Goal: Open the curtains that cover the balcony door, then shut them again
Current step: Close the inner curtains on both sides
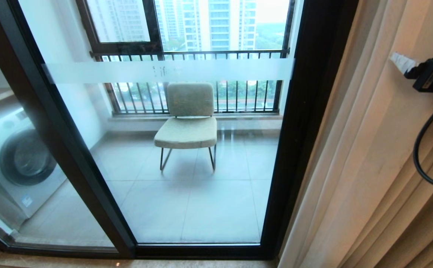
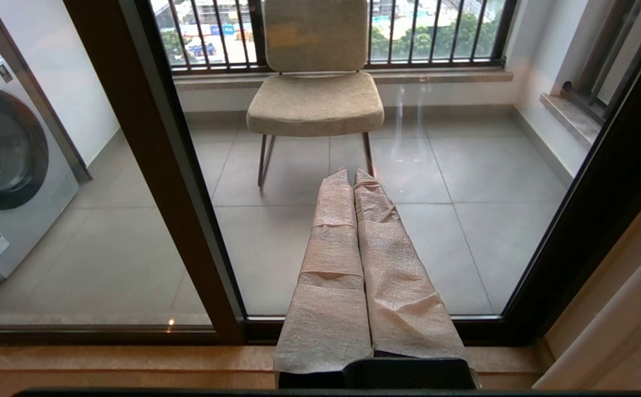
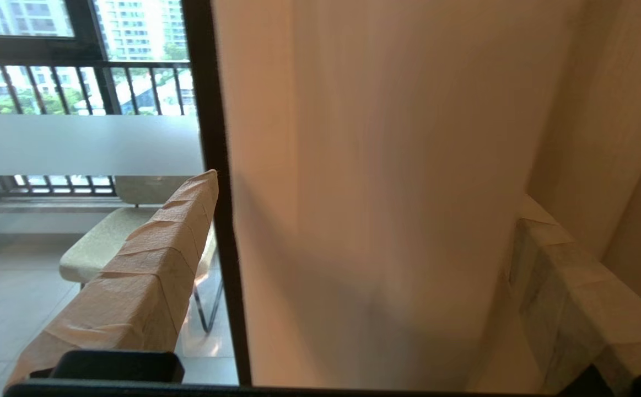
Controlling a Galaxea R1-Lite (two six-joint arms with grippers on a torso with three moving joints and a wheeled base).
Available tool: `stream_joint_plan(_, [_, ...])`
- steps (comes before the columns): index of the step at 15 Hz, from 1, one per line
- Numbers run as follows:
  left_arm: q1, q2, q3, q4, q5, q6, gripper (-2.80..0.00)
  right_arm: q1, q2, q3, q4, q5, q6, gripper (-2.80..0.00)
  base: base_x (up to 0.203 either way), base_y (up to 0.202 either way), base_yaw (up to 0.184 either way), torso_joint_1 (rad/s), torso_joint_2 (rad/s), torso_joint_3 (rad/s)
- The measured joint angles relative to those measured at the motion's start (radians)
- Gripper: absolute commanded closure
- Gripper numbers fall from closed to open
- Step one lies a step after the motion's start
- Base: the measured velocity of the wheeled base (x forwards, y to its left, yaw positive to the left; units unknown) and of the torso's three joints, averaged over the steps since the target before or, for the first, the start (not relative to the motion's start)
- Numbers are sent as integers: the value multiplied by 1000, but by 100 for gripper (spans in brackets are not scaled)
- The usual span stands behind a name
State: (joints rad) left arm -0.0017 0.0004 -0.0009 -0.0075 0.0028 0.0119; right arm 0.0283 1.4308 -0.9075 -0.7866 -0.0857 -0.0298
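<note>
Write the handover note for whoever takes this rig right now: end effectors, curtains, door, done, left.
Right end effector: open, raised at the curtains, fabric between its fingers, not clamped.
Left end effector: shut, empty, idle, pointing at the balcony door glass.
Curtains: gathered at the door's right side; glass uncovered, chair on the balcony visible.
Done: curtains stand open.
Left: likely close the right end effector on the curtain edge and draw it back across the door.

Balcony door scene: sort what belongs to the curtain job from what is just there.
Job:
curtains, gathered at the door's right
balcony door
right gripper, open at the curtain
left gripper, shut, idle

Just there:
chair
washing machine
railing
</note>
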Motion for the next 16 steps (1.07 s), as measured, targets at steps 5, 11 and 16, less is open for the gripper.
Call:
stream_joint_plan(5, [0, 0, 0, 0, 0, 0, 0, 0, 30, -18, -8, -3, 0, 0, 0, 0, 0, 0, 0, 0])
stream_joint_plan(11, [0, 0, 0, 0, 0, 0, 0, 0, 53, -33, -60, -5, 4, 0, 0, 0, 0, 0, 0, 0])
stream_joint_plan(16, [0, 0, 0, 0, 0, 0, 0, 0, 59, -41, -61, -5, 3, 0, 0, 0, 0, 0, 0, 0])
